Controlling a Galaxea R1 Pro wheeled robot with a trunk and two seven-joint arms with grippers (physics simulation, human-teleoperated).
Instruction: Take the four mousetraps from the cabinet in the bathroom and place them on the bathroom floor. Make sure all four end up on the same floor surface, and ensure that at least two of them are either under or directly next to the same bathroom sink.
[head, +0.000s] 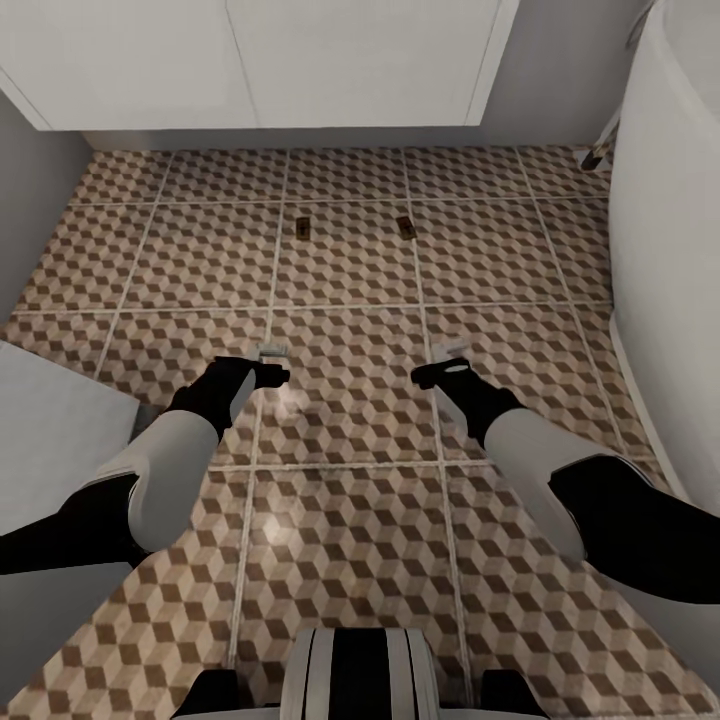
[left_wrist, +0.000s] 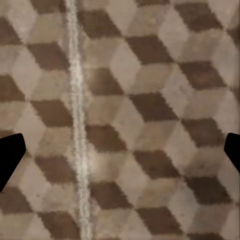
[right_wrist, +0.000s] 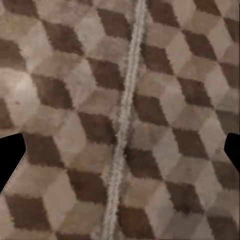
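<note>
Two mousetraps (head: 302, 229) (head: 406, 227) flat on bathroom floor (head: 350, 420) near white vanity (head: 260, 60).

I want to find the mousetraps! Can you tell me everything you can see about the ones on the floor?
Two mousetraps lie flat on the bathroom floor, side by side but apart, on the same row of tiles in front of the white vanity. Each looks like a small tan board with dark marks on top. They are too small here to make out the parts. Nothing touches them, and both grippers are well short of them.
</note>
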